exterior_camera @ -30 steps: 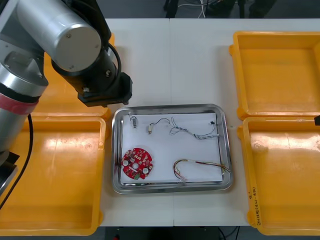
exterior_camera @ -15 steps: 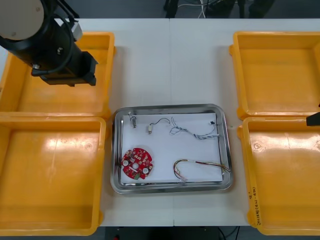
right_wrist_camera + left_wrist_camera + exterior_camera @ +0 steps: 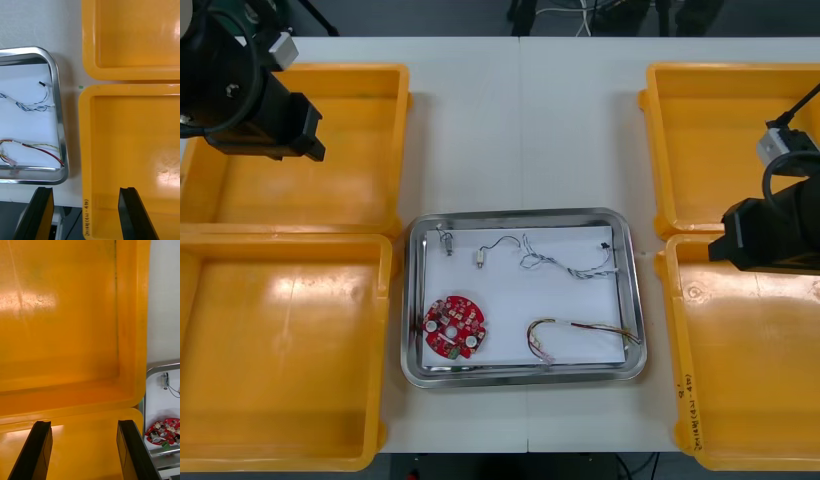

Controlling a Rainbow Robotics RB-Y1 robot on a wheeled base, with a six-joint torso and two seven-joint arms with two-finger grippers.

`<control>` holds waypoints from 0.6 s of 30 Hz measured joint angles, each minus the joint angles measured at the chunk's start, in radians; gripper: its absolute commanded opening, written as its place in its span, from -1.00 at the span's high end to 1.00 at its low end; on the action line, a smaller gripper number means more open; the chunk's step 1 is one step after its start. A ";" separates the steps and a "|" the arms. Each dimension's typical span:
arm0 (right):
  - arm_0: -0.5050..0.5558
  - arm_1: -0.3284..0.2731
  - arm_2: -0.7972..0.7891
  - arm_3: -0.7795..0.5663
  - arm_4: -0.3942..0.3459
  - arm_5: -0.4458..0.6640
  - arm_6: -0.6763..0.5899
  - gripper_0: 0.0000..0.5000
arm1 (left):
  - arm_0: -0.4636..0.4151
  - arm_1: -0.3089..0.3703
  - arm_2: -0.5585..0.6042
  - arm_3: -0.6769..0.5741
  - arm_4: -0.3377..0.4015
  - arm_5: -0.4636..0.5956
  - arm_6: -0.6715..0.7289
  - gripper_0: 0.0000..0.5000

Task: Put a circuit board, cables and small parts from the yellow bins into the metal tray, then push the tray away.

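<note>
Risk: with left gripper (image 3: 83,423) and right gripper (image 3: 86,189) both spread empty over side yellow bins (image 3: 720,140), an off-centre shove could skew the loaded metal tray (image 3: 635,300) into a bin.

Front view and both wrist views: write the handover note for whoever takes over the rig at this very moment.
Left tool: open, holding nothing, above the far left yellow bin.
Right tool: open, holding nothing, above the right yellow bins, near where they meet.
Metal tray: between the bins, holding the circuit board, blue and white cable, red and yellow cable and small metal parts.
Done: loading, by the look of it.
Left: push the tray away.
</note>
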 measured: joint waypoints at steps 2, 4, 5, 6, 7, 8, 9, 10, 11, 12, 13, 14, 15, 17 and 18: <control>-0.032 0.000 0.048 -0.003 0.004 0.001 -0.045 -1.00 | 0.016 0.003 0.015 0.000 -0.004 0.000 -0.004 -1.00; -0.063 0.002 0.095 -0.006 0.013 0.008 -0.047 -1.00 | 0.034 0.005 0.028 0.000 -0.007 0.000 -0.004 -1.00; -0.079 0.005 0.119 -0.007 0.020 0.013 -0.048 -1.00 | 0.043 0.007 0.034 -0.001 -0.009 0.000 -0.004 -1.00; -0.093 0.009 0.138 -0.008 0.028 0.021 -0.053 -1.00 | 0.051 0.008 0.038 -0.002 -0.011 0.000 -0.004 -1.00; -0.108 0.016 0.159 -0.009 0.036 0.029 -0.067 -1.00 | 0.061 0.009 0.042 -0.005 -0.013 0.000 -0.004 -1.00; -0.123 0.026 0.178 -0.009 0.044 0.040 -0.092 -1.00 | 0.071 0.010 0.047 -0.010 -0.014 0.000 -0.004 -1.00; -0.138 0.039 0.197 -0.010 0.056 0.050 -0.122 -1.00 | 0.082 0.011 0.052 -0.018 -0.015 0.000 -0.004 -1.00; -0.154 0.053 0.217 -0.010 0.069 0.058 -0.154 -1.00 | 0.095 0.011 0.058 -0.029 -0.016 0.000 -0.004 -1.00; -0.169 0.067 0.236 -0.010 0.082 0.063 -0.176 -1.00 | 0.108 0.011 0.063 -0.040 -0.017 0.000 -0.004 -1.00; -0.184 0.082 0.257 -0.010 0.093 0.065 -0.194 -1.00 | 0.122 0.011 0.070 -0.054 -0.018 0.000 -0.004 -1.00; -0.199 0.097 0.279 -0.010 0.104 0.066 -0.203 -1.00 | 0.137 0.011 0.076 -0.069 -0.019 0.000 -0.004 -1.00; -0.212 0.112 0.300 -0.010 0.115 0.066 -0.204 -1.00 | 0.152 0.012 0.083 -0.084 -0.019 0.000 -0.005 -1.00; -0.224 0.127 0.320 -0.010 0.125 0.067 -0.204 -1.00 | 0.166 0.012 0.090 -0.095 -0.019 0.000 -0.005 -1.00; -0.246 0.157 0.363 -0.010 0.147 0.067 -0.209 -1.00 | 0.194 0.012 0.104 -0.122 -0.019 0.000 -0.005 -1.00; -0.256 0.171 0.384 -0.010 0.156 0.067 -0.221 -1.00 | 0.206 0.012 0.111 -0.132 -0.019 0.000 -0.005 -1.00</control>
